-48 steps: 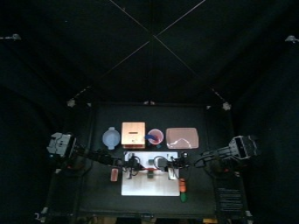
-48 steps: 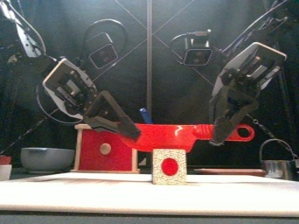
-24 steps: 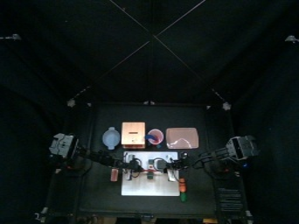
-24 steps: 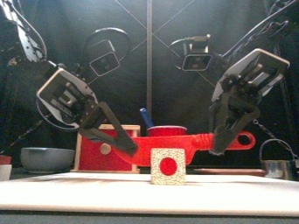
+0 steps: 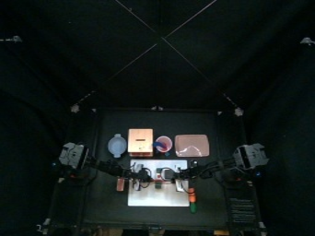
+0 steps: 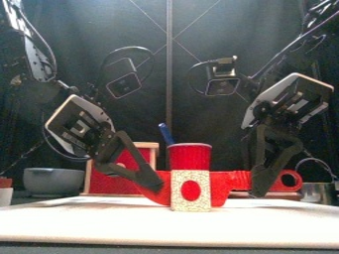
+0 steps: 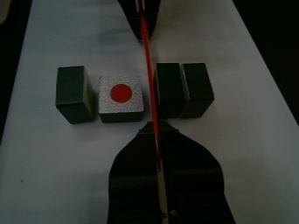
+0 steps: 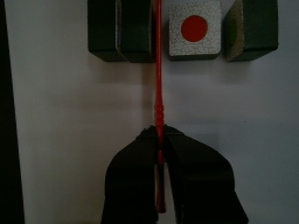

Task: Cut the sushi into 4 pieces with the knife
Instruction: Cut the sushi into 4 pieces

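Both end effectors are clenched on the red knife (image 7: 145, 61), the left end effector (image 7: 149, 133) and the right end effector (image 8: 156, 133) at opposite ends. The blade runs straight ahead of each. The sushi roll (image 7: 170, 87) lies on the white cutting board (image 7: 59, 166) directly between them, its long axis crosswise to the blade. The blade sits at a seam: a dark block and the red-dotted piece (image 7: 121, 94) on one side, two dark blocks on the other. Both arms look equally near.

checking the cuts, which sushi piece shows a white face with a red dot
The second piece in the row, beside the red knife; the other three show mostly dark green.
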Motion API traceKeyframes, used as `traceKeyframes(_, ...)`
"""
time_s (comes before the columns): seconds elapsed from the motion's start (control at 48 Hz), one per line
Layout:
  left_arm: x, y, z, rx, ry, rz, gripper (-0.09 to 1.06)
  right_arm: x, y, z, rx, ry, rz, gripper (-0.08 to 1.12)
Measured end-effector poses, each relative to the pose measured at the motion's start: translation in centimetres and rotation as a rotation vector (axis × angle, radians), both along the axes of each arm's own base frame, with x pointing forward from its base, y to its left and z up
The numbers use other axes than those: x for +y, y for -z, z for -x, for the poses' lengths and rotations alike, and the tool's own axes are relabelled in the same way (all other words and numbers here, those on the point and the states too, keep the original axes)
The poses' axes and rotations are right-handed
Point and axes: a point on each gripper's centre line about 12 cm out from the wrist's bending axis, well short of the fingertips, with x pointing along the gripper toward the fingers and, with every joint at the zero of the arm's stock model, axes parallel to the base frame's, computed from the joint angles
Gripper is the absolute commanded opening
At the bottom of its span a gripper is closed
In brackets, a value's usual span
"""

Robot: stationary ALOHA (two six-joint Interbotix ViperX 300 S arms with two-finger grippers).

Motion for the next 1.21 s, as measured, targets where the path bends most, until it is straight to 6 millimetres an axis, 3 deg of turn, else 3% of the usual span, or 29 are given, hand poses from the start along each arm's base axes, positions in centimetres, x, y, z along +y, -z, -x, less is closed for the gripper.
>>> traceKeyframes(0.271,0.4,-1.5,0.2,-0.026,-0.007,0.001,0.1,-0.2,-0.9,0.0,-0.023,-0.008,0.009,0.08)
traceKeyframes(0.479,0.9,-4.0,0.7,-0.045,-0.001,-0.004,0.09,-0.4,-3.3,0.0,-0.091,-0.009,0.008,0.08)
traceKeyframes(0.688,0.1,-6.6,0.8,-0.109,0.039,-0.009,0.09,0.0,-5.0,0.2,-0.136,-0.021,0.001,0.08)
traceKeyframes(1.208,-2.3,-6.6,1.1,-0.114,0.116,-0.011,0.09,2.0,-5.4,0.5,-0.145,-0.049,-0.034,0.08)
